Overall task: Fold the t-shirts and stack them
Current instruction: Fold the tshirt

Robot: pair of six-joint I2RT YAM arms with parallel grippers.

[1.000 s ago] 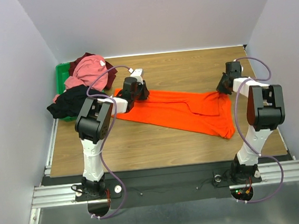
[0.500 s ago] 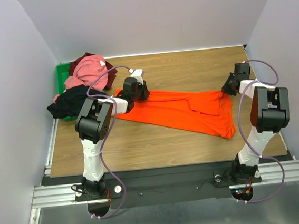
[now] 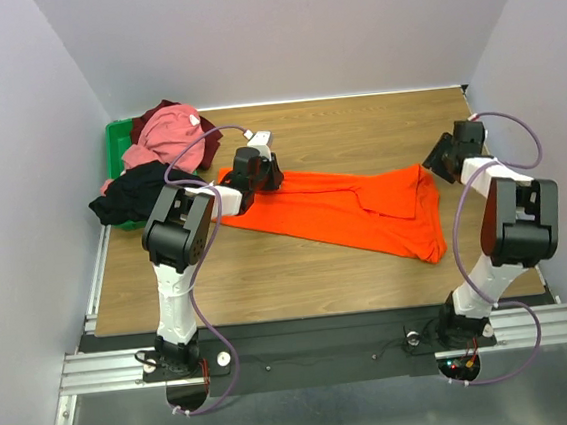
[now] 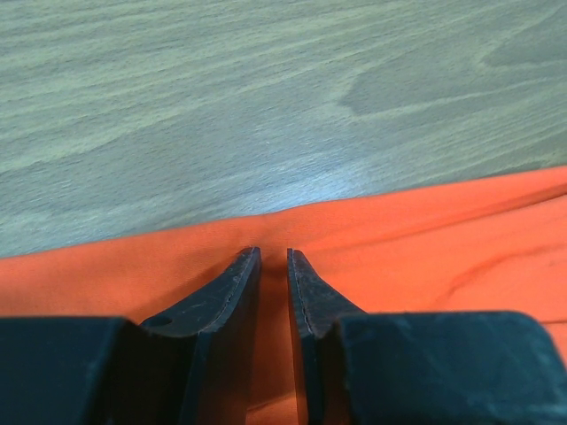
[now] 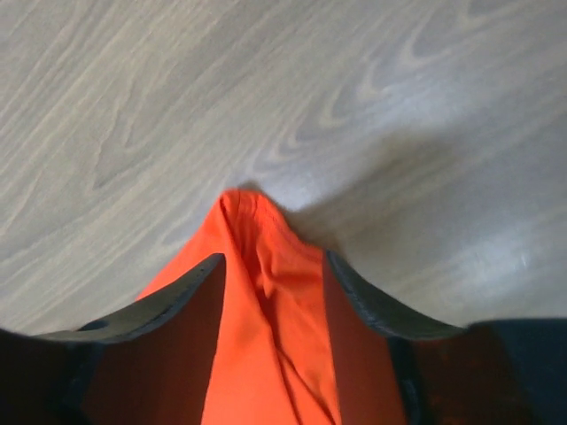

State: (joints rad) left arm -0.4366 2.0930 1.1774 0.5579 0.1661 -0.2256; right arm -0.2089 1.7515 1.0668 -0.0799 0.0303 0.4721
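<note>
An orange shirt [image 3: 354,209] lies spread across the middle of a wooden table [image 3: 356,130]. The left gripper [image 4: 273,254] pinches its left edge between narrow fingers. The right gripper [image 5: 273,258] stands wide apart around the shirt's right corner, not gripping it

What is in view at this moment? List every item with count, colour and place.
orange t-shirt: one, bright orange, spread across the middle of the table.
pink t-shirt: one, pink, on top of the heap at the far left corner.
maroon t-shirt: one, dark maroon, in that heap beneath the pink one.
black t-shirt: one, black, on the heap's near side.
green bin: one, green, far left corner, mostly hidden by the heap.
table: one, brown wood grain, under everything.
left gripper: one, black, shut on the orange t-shirt's far left edge.
right gripper: one, black, open, jaws either side of the shirt's right corner.
</note>
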